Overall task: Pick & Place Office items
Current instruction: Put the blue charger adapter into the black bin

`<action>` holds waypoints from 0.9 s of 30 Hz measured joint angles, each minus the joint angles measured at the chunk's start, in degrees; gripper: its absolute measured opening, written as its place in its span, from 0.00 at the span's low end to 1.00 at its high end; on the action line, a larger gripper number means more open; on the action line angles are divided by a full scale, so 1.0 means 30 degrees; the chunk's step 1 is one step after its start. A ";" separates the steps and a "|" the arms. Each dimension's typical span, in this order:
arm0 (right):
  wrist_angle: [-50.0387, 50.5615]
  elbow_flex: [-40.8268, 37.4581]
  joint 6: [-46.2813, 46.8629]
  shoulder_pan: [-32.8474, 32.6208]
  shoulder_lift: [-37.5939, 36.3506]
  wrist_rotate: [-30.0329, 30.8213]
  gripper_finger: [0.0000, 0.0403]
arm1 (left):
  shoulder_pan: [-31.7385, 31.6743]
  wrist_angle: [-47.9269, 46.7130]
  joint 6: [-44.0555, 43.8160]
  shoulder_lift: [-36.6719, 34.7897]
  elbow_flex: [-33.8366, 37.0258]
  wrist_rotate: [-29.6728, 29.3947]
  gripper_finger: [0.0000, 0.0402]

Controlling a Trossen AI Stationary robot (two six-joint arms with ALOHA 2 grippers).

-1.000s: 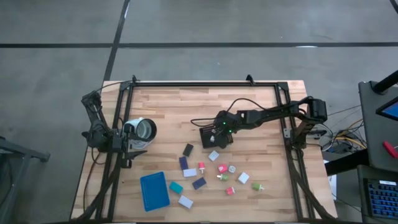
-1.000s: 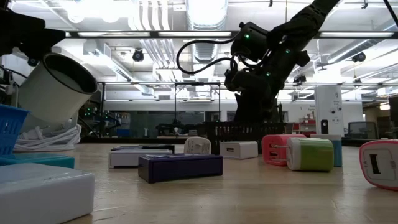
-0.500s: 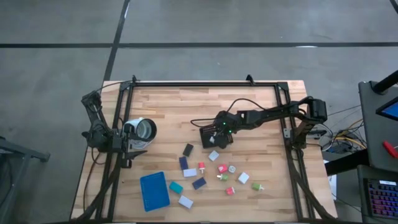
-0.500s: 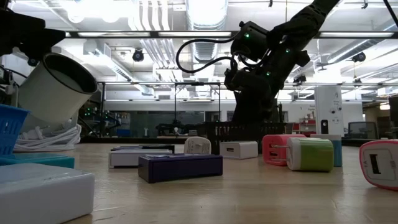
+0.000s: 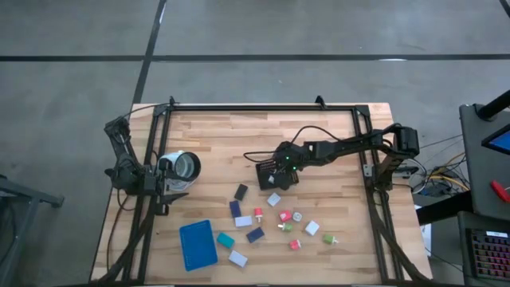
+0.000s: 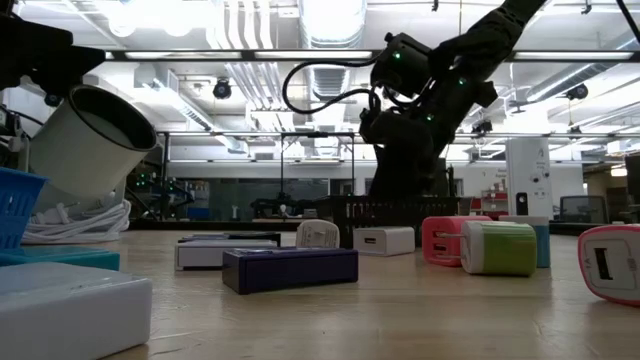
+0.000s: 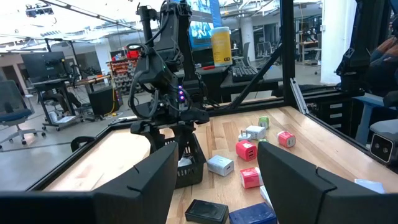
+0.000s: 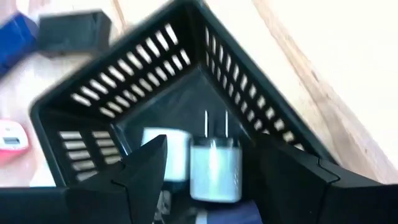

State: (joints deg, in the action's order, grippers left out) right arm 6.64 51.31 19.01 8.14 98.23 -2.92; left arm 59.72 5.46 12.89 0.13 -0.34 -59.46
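Note:
The black mesh basket [image 5: 268, 174] stands mid-table, and my right gripper [image 5: 276, 169] hangs over it, slanting down, open [image 8: 211, 155]. Nothing is between its fingers. Below them, on the basket's floor, lie a white plug with two prongs [image 8: 214, 165] and a white block [image 8: 166, 155]. Several office items lie loose on the table nearer the front: a black block [image 5: 241, 191], a navy block [image 5: 235, 208], a pink piece [image 5: 284, 216], a green piece [image 5: 329, 238]. My left gripper [image 5: 171, 191] waits at the left edge, open and empty [image 7: 214, 168].
A flat blue tray [image 5: 198, 244] lies at the front left, with a teal block [image 5: 225, 239] and a white block [image 5: 237, 257] beside it. A white cylinder [image 5: 182, 166] sits by my left arm. The far half of the table [image 5: 239, 131] is bare wood.

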 joint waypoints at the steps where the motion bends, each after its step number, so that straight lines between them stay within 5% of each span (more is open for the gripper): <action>1: -0.0104 0.0000 -0.0021 0.0000 -0.0049 0.0000 0.61 | -0.0001 0.0001 -0.0002 -0.0002 0.0000 -0.0002 0.56; 15: -0.0004 0.0568 -0.0550 -0.0908 -0.3172 0.0050 0.61 | -0.0004 -0.0003 -0.0002 -0.0002 0.0007 -0.0002 0.56; 27: 0.0956 0.0568 0.0181 -0.3892 -0.4237 0.3187 0.61 | 0.0002 0.0002 -0.0002 0.0003 0.0002 0.0004 0.56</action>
State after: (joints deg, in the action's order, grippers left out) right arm 9.50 53.01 19.55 -3.53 85.52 6.64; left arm 59.72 5.47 12.88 0.14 -0.33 -59.44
